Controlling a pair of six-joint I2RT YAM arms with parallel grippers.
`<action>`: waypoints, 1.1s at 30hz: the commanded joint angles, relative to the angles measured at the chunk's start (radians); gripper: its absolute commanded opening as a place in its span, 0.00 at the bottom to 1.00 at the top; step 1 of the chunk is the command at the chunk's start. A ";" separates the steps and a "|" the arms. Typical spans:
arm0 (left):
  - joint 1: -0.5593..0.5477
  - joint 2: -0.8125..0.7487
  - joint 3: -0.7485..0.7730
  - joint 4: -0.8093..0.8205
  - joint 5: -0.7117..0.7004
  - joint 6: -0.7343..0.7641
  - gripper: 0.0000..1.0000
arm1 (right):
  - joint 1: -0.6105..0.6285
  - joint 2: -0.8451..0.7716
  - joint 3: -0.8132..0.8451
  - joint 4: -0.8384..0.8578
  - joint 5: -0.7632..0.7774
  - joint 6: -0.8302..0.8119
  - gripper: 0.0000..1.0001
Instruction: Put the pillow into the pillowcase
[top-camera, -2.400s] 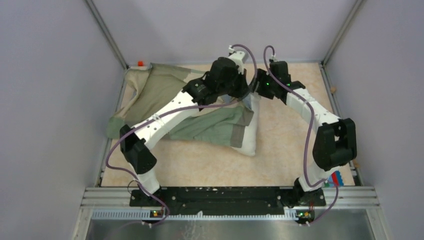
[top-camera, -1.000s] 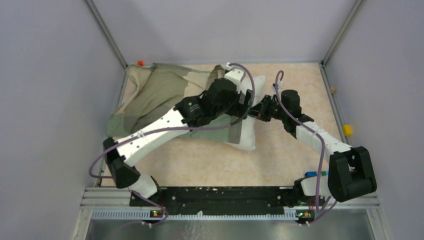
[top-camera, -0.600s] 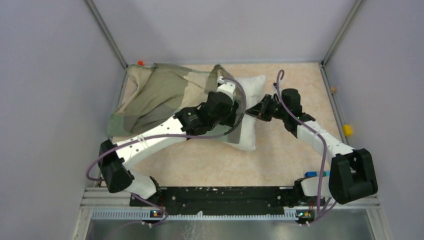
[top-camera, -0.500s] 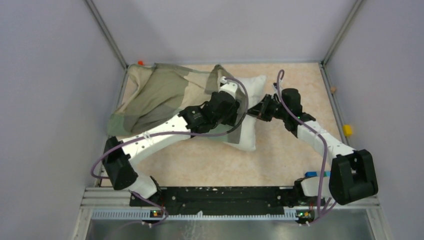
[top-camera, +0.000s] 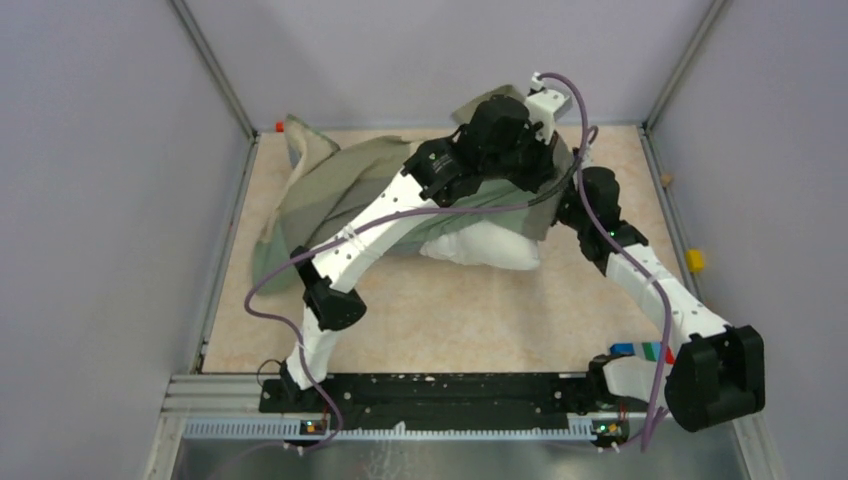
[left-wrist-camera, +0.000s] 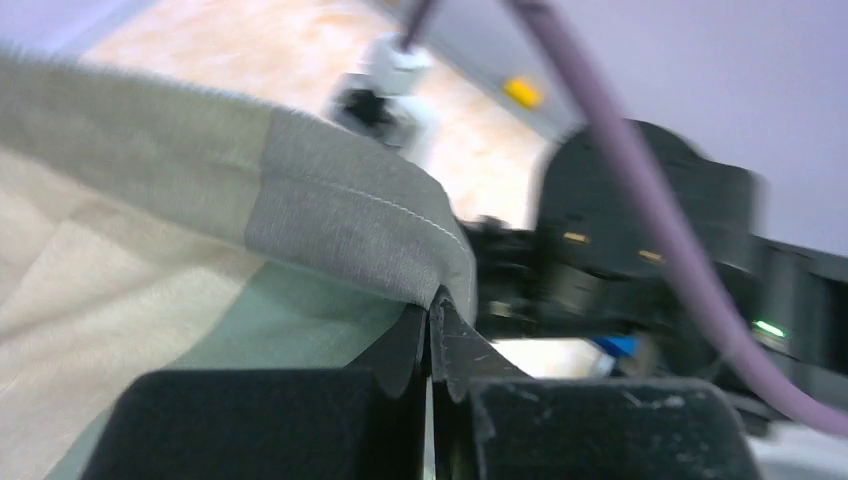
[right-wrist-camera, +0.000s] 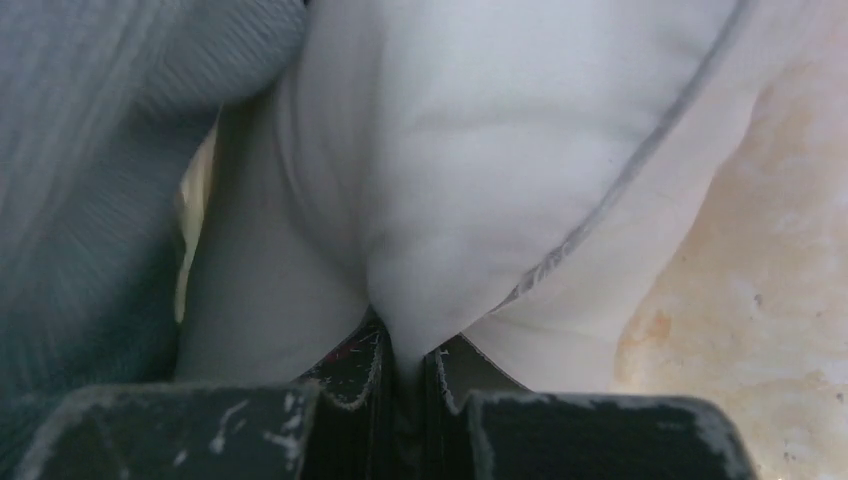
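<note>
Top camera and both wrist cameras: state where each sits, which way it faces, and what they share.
Top view: fixed above and behind the bases, looking down on the table, left arm, right arm, pillow and pillowcase.
Left wrist: on the left arm, looking along the left pincer, shut on the pillowcase hem; right arm beyond.
Right wrist: on the right arm, looking along the right pincer, shut on a pillow fold.
Shared: the pillowcase shows in all three.

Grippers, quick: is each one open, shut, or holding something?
Left gripper: shut, pinching the pillowcase edge.
Right gripper: shut on a fold of the pillow.
</note>
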 joint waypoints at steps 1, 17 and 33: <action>-0.047 -0.107 -0.088 0.395 0.447 -0.059 0.00 | 0.048 -0.048 0.040 0.101 -0.003 0.078 0.00; 0.164 -0.254 -0.231 0.372 0.093 -0.182 0.00 | -0.086 -0.210 0.048 -0.291 0.125 -0.143 0.78; 0.293 -0.169 -0.193 0.404 0.223 -0.219 0.00 | -0.083 -0.328 0.165 -0.680 0.403 -0.376 0.85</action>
